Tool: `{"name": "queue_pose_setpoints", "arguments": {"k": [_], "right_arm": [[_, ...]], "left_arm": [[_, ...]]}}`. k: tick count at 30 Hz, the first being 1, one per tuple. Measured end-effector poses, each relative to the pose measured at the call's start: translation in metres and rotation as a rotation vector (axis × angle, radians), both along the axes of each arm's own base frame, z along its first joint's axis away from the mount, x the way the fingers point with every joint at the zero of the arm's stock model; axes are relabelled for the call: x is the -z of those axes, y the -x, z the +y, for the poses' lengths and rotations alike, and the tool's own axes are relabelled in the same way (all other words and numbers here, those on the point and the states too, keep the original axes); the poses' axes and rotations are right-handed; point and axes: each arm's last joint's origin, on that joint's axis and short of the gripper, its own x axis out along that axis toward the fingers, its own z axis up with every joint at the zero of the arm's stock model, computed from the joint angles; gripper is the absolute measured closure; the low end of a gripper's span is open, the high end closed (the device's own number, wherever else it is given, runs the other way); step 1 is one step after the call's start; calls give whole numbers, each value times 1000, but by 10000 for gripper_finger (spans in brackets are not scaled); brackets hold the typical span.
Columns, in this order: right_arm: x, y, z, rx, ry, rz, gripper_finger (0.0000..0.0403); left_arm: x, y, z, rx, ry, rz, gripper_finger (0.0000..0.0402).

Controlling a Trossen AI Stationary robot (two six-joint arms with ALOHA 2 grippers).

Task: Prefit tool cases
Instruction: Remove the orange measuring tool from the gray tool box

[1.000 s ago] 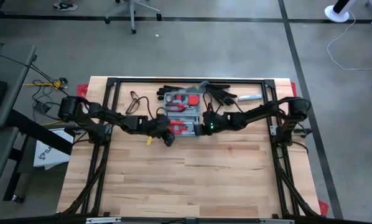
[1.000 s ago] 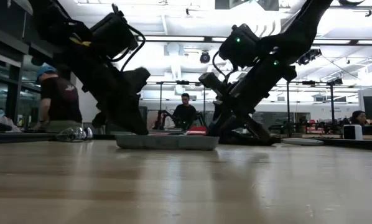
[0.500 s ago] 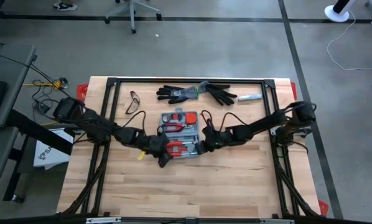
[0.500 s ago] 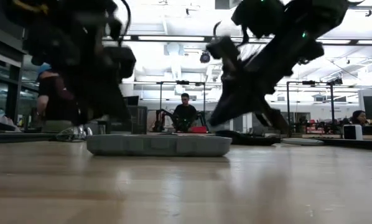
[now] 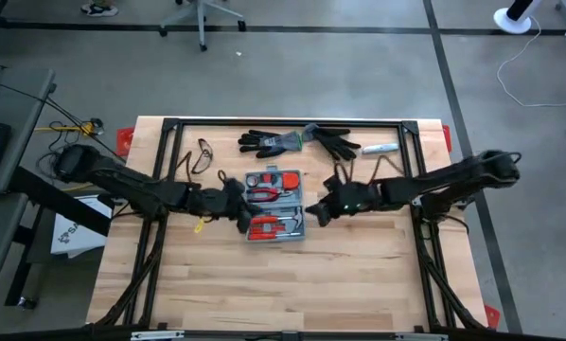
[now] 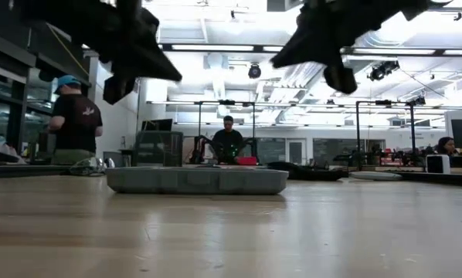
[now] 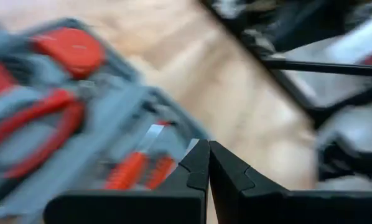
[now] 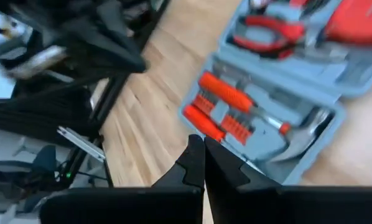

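We look down on a pale wooden worktop (image 5: 283,275) framed by black metal rails. Near its middle lies the flat grey-blue plastic tool case (image 5: 275,206), open, with red-handled tools bedded in its moulded grey interior. In the low view the tool case (image 6: 196,180) sits flat on the wood, with both arms raised above it.

The left pincer (image 5: 240,210) hangs just beside the case's left edge; its own wrist view shows the two dark fingers (image 7: 195,168) pressed together, holding nothing, with the case (image 7: 61,124) close ahead.

The right pincer (image 5: 318,214) hangs just beside the case's right edge. Its wrist view shows its fingers (image 8: 195,165) together as well, empty, above the case (image 8: 279,106) and its red screwdriver handles.

Along the far edge of the worktop lie a pair of black gloves (image 5: 297,142), a pair of clear safety glasses (image 5: 203,154) and a small pale object (image 5: 381,149) we cannot identify.

In the room behind, a person in a blue cap (image 6: 75,120) stands facing away
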Motion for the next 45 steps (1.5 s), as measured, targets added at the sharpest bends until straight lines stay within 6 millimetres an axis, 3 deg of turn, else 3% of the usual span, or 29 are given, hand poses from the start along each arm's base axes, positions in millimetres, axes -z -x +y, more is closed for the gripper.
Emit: {"name": "queue_pose_setpoints", "arguments": {"k": [5,12,16,21,27,33,37,45], "right_arm": [[-19,24,-12,-8,78,26,403],[-21,48,-22,-40,151,162,403],[-17,50,-22,-56,174,213,403],[-13,48,-24,-1,218,239,403],[-11,47,-26,86,244,249,403],[-11,47,-28,160,255,250,403],[-9,47,-30,191,276,260,402],[0,42,-40,222,291,313,402]], "left_arm": [[-6,-16,20,-45,-70,223,401],[-15,-60,40,-26,-111,429,401],[-8,-85,48,47,-94,467,393],[12,-107,60,203,-147,534,351],[35,-112,78,278,-165,633,264],[36,-109,91,244,-209,668,191],[39,-110,97,260,-225,669,174],[69,-118,99,316,-235,725,172]]}}
